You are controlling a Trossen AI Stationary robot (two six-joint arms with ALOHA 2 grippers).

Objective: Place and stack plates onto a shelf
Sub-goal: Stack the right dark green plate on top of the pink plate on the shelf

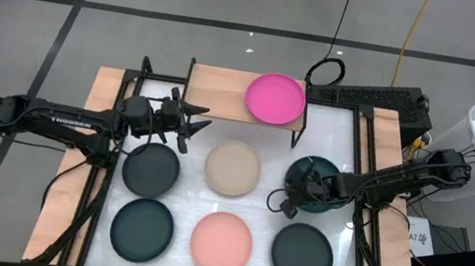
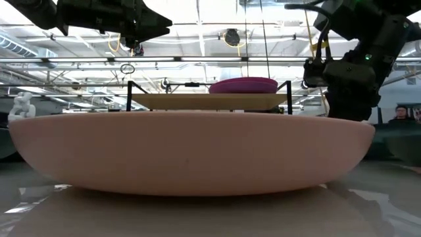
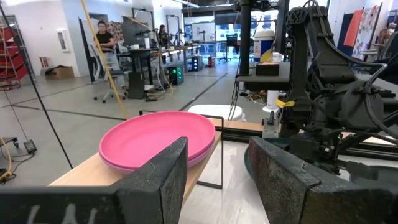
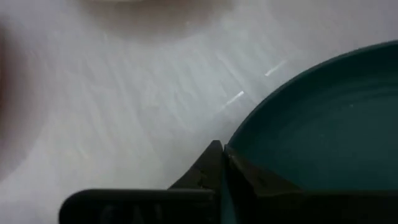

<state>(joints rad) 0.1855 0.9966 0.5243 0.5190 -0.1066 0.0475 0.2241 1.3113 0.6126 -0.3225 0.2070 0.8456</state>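
Observation:
The shelf (image 1: 226, 84) stands at the table's far side with the magenta plate (image 1: 275, 99) on its right half. In the left wrist view a second, purplish rim (image 3: 115, 167) shows under the magenta plate (image 3: 155, 140). My left gripper (image 1: 193, 126) hovers open just off the shelf's near left edge, touching nothing and pointing right. My right gripper (image 1: 287, 200) is shut on the teal plate (image 1: 314, 177). On the table lie the beige plate (image 1: 232, 168), the salmon plate (image 1: 221, 242) and three dark grey plates (image 1: 150, 167) (image 1: 141, 229) (image 1: 301, 254). My right gripper pinches the teal plate's rim (image 4: 233, 146) between its two fingers, on the plate's near left side. The fingers come from the table's right, slanting down. I cannot tell whether the plate is off the table.
The shelf's left half (image 1: 212, 80) is bare wood. Black rails (image 1: 110, 133) run along both sides of the white tabletop. A black box (image 1: 384, 98) and cables sit behind the shelf's right end. People stand far off in the room.

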